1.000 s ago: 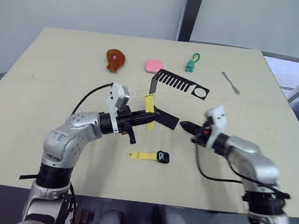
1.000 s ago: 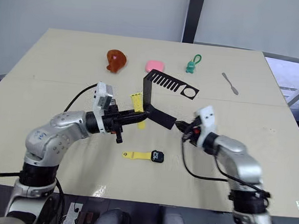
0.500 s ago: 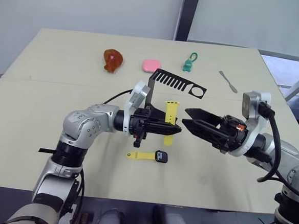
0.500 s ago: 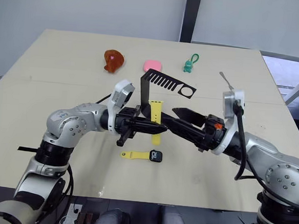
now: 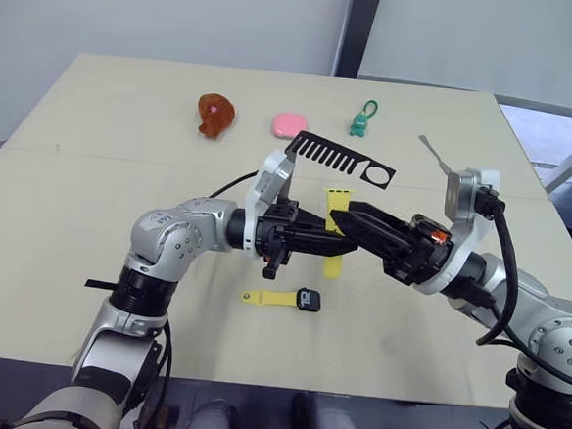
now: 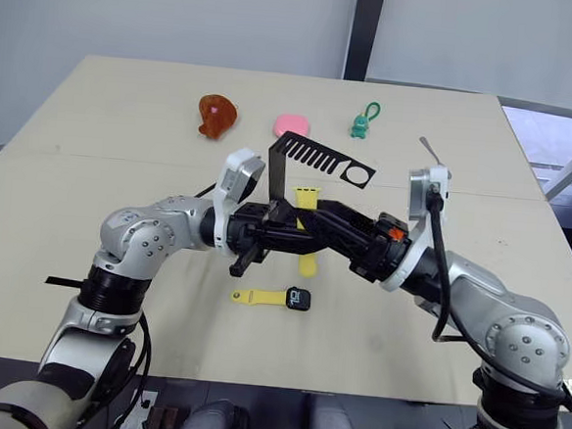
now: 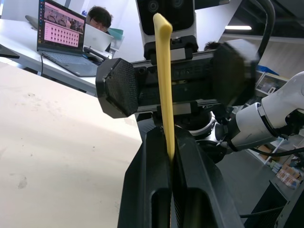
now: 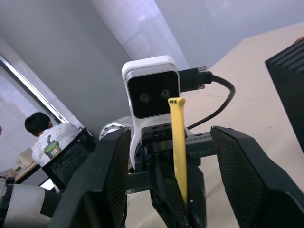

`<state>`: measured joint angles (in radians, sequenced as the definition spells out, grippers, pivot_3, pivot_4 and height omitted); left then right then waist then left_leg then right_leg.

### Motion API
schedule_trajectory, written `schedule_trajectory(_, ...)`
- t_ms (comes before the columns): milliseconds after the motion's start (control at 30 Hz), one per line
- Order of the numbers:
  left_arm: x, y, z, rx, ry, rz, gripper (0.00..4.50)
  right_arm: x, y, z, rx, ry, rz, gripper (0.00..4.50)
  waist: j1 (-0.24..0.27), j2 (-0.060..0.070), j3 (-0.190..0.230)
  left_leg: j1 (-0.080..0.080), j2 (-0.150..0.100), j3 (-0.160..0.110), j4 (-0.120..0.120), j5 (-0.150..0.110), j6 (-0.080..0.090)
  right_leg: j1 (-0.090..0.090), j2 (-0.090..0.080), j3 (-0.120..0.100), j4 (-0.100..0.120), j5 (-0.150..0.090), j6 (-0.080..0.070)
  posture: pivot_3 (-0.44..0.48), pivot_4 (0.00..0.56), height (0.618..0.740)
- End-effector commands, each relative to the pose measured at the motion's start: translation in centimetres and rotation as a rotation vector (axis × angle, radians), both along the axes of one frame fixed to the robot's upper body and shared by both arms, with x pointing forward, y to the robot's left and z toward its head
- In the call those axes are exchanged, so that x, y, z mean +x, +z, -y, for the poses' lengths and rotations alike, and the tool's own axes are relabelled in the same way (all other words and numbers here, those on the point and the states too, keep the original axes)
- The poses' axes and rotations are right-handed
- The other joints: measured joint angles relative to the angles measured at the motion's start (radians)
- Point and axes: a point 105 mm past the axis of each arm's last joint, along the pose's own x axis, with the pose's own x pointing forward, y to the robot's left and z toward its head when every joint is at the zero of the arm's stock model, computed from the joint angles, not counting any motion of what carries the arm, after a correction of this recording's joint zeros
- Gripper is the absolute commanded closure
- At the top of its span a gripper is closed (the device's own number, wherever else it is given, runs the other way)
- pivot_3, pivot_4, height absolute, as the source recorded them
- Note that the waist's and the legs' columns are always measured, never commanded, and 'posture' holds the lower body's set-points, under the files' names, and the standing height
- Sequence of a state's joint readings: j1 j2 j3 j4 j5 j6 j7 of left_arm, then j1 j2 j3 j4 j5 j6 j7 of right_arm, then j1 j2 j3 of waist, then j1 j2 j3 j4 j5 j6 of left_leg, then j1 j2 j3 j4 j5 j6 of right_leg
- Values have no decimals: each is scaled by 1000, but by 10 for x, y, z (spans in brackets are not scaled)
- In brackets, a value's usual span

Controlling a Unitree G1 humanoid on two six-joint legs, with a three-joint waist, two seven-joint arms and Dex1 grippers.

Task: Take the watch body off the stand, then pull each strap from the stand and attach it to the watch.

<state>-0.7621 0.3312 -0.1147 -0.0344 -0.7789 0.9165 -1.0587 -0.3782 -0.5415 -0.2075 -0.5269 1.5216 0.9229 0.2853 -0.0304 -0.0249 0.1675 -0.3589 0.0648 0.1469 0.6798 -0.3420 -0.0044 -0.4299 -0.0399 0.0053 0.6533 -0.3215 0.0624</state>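
While the watch body [image 5: 309,300] lies on the tabletop [image 5: 91,191] with one strap [image 5: 268,298] attached, the left gripper [image 5: 331,239], jaws clamped on the second strap [image 5: 336,233], meets the right gripper's [image 5: 342,221] apart jaws midair, attachment pending.

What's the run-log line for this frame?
left gripper: shut on loose strap | right gripper: open around it | watch body: on table, one strap attached

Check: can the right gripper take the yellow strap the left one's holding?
Probably yes. The right gripper is open with its fingers either side of the strap, which the left gripper pinches upright; the strap sits between them.
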Motion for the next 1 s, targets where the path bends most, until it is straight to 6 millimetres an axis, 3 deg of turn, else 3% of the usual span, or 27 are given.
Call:
schedule_trajectory(33,-6,10,-1,-31,-9,42,4500,-6,12,-1,41,8,52,1678,1,0,0,0,0,0,0,0,0,0,0,0,0,0,0,0,150,740)
schedule_trajectory(433,-8,10,1,-34,-11,36,4500,-1,8,-2,35,-11,39,1678,1,0,0,0,0,0,0,0,0,0,0,0,0,0,0,0,150,740)
schedule_trajectory(533,-7,10,1,-34,-8,41,4500,-1,8,-3,28,-9,41,2397,1,0,0,0,0,0,0,0,0,0,0,0,0,0,0,0,150,740)
schedule_trajectory(1000,-4,11,-3,-33,7,41,4500,-1,11,1,46,-15,47,2397,1,0,0,0,0,0,0,0,0,0,0,0,0,0,0,0,150,740)
